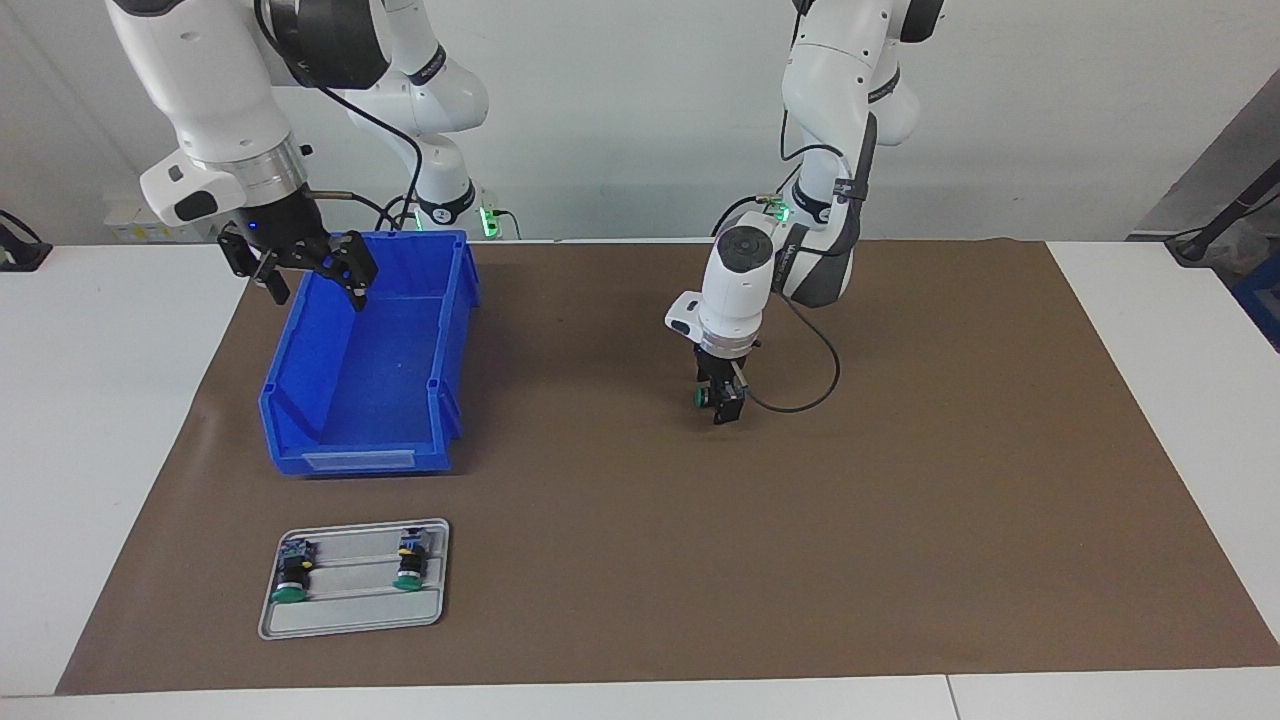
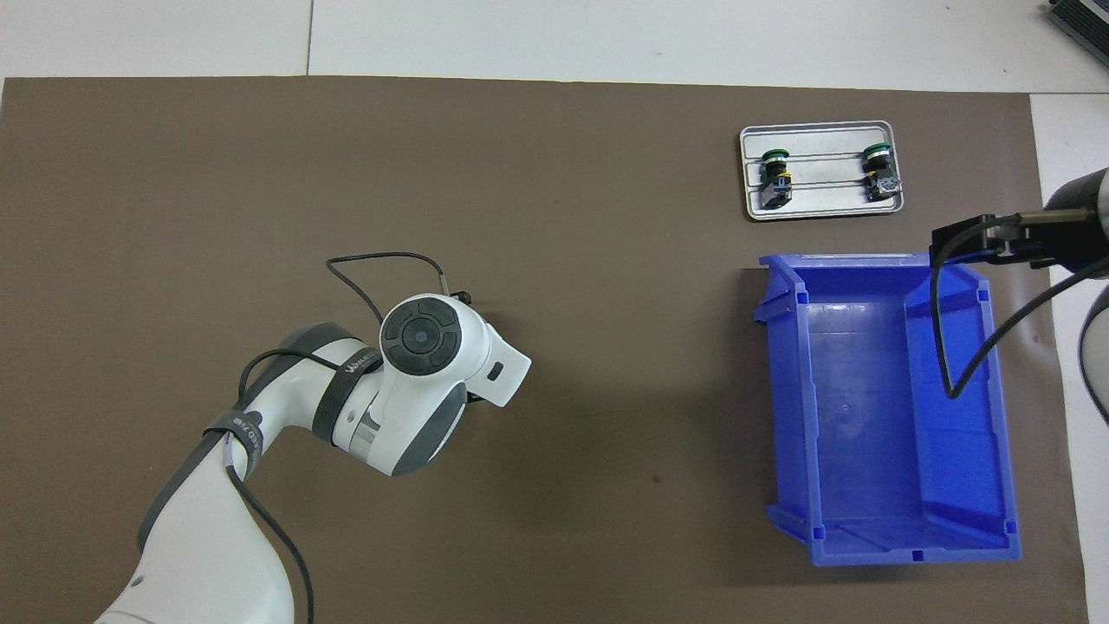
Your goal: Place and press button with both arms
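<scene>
My left gripper (image 1: 722,402) points straight down at the middle of the brown mat (image 1: 900,500) and is starting to close on a button (image 1: 705,397), whose green cap shows at the fingers' side. It is at or just above the mat. In the overhead view the left arm's wrist hides this gripper and its button. My right gripper (image 1: 312,283) is open and empty, up over the rim of the blue bin (image 1: 455,330) at the end nearest the tray; it also shows in the overhead view (image 2: 962,238). Two more buttons (image 1: 292,580) (image 1: 408,565) lie on a grey tray (image 1: 350,615).
The blue bin (image 2: 784,390) stands toward the right arm's end of the table and holds nothing. The grey tray (image 2: 823,204) with its buttons (image 2: 774,173) (image 2: 879,169) lies on the mat, farther from the robots than the bin. White tabletop surrounds the mat.
</scene>
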`<state>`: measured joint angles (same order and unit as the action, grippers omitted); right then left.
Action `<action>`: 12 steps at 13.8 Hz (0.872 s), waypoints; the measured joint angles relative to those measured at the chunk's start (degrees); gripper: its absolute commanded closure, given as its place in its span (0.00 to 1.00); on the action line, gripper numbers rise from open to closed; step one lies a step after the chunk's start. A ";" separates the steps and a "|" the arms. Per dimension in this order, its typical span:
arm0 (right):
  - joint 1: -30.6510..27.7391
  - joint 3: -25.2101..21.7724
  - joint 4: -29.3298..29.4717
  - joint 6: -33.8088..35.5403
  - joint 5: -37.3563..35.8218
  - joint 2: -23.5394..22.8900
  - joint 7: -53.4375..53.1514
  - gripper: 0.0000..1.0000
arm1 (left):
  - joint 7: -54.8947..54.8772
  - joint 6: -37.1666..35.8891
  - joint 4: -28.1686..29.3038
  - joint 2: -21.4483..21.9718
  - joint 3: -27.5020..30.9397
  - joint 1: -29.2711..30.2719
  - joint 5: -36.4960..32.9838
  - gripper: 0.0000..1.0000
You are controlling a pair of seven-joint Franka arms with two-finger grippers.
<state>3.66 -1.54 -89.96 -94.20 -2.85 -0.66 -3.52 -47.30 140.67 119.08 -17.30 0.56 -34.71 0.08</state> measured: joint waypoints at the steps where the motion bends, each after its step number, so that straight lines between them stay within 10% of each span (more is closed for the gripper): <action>1: 0.08 0.22 0.15 0.53 -0.73 0.00 0.24 0.01 | 0.01 0.04 0.01 0.00 0.01 -0.11 0.00 0.19; 12: -2.19 0.00 -0.35 1.79 0.21 0.55 -1.99 0.01 | 0.09 0.27 -0.18 0.25 0.35 -0.30 0.00 0.92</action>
<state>1.47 -1.53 -90.31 -92.41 -2.65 -0.11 -5.51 -47.20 140.94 118.90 -17.05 0.91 -35.01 0.08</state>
